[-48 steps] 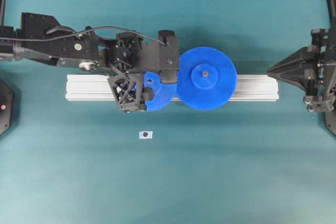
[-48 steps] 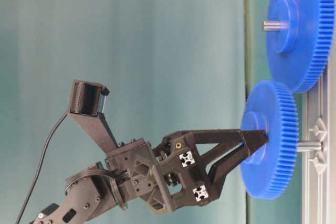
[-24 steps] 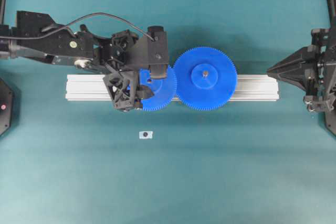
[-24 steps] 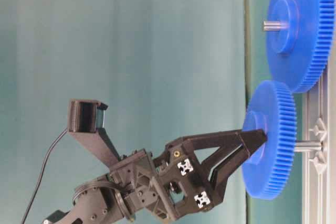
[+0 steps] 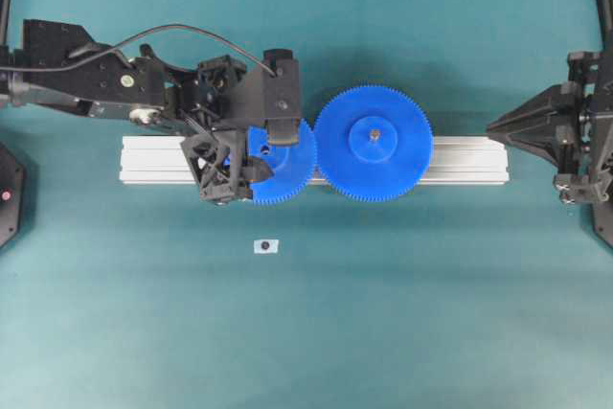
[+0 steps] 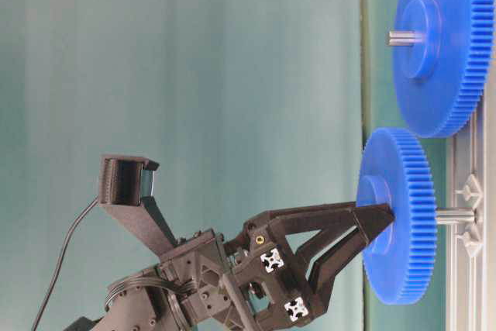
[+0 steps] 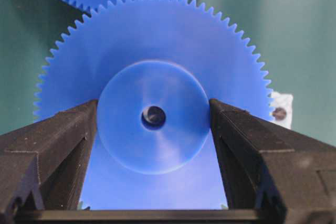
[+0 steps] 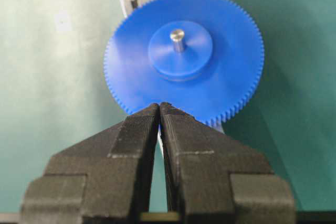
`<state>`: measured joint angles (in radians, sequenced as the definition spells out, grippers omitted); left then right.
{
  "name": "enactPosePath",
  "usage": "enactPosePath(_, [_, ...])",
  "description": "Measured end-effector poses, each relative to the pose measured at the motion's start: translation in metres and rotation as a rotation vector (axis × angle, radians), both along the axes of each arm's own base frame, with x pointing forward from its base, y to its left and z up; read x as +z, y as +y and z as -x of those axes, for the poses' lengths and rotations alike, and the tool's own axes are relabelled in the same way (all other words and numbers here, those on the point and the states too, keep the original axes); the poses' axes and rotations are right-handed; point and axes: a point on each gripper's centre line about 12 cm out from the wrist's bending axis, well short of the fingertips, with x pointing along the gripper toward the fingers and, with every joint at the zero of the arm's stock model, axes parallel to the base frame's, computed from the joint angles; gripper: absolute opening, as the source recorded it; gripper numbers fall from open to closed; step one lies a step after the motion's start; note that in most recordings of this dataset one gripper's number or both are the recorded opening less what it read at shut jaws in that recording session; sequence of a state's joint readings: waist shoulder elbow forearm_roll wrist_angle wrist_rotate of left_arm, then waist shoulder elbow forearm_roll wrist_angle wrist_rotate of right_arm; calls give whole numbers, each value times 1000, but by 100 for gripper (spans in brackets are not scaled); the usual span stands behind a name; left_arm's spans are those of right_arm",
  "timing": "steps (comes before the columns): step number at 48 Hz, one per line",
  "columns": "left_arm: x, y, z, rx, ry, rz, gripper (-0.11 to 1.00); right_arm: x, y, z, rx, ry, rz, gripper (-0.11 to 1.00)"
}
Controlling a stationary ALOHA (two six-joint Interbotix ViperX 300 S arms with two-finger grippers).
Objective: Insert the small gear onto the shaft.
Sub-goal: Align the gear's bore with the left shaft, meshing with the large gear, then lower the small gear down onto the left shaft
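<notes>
Left gripper [image 7: 153,124] held the small gear [image 7: 152,82] by its raised hub, one black finger [image 7: 58,140] pressed to each side of the hub. The centre hole faced the wrist camera. In the overhead view the small gear [image 5: 283,165] lay over the aluminium rail [image 5: 460,162] near the middle of the tabletop [image 5: 383,313], its teeth just beside those of the larger blue gear [image 5: 374,144] toward the right edge. In the table-level view the small gear [image 6: 399,215] was held in front of the shaft [image 6: 455,215], a grey pin running from the gear's back face to the rail [image 6: 469,215]; a short length of pin showed between them. Right gripper [image 8: 159,109] rested near the right edge, well apart from both gears, its jaws closed together and empty. A small silver bracket [image 5: 266,246] lay alone on the tabletop, toward the near edge from the rail.
</notes>
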<state>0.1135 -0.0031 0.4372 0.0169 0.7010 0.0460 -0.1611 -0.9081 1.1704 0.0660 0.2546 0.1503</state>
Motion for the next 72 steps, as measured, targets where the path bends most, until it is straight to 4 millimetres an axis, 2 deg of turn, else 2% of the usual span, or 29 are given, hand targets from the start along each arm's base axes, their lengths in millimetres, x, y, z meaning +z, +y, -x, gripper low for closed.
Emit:
enactPosePath(13, [1,0,-1,1,5,0,72,0,0,0,0,-3,1,15])
enactPosePath(28, [0,4,-14,2,-18,-4,72,1,0,0,-1,-6,0,15])
enactPosePath(46, [-1,17,-11,37,-14,-2,72,1,0,0,-1,-5,-2,15])
enactPosePath(64, [2,17,0,43,9,0,72,1,0,0,-1,-5,-2,15])
enactPosePath(72, [3,14,-1,39,3,1,72,0,0,0,-2,-4,-4,15])
